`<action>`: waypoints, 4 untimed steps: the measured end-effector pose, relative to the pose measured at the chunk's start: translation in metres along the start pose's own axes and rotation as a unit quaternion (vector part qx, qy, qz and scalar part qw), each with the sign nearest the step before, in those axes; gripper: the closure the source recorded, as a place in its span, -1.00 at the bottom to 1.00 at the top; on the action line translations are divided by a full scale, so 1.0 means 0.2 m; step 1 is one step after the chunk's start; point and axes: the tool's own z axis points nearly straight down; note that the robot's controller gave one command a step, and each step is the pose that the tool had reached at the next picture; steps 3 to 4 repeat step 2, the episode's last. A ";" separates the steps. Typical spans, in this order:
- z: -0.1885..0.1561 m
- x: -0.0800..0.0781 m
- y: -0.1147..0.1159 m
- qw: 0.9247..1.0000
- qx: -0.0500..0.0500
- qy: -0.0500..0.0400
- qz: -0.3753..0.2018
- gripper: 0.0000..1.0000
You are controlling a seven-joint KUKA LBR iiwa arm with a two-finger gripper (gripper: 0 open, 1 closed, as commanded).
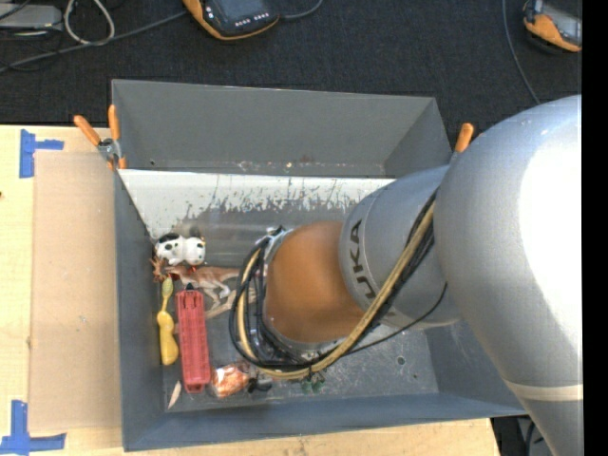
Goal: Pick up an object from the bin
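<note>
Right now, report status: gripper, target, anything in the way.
Orange-covered wrist down in bin, centre. Nearest: red bar, yellow tool, coppery lump, left of it. No target confirmed.

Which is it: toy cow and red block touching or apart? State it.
Apart. The camera view shows the black-and-white toy cow farther back, the long red block nearer the front, and a brown toy figure lying between them.

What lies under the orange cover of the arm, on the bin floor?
Visible: cables beside the cover and a coppery thing by its lower left edge. The bin floor straight under it is hidden.
</note>
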 end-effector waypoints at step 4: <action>-0.85 0.03 -0.02 1.000 0.001 0.006 -0.014 1.00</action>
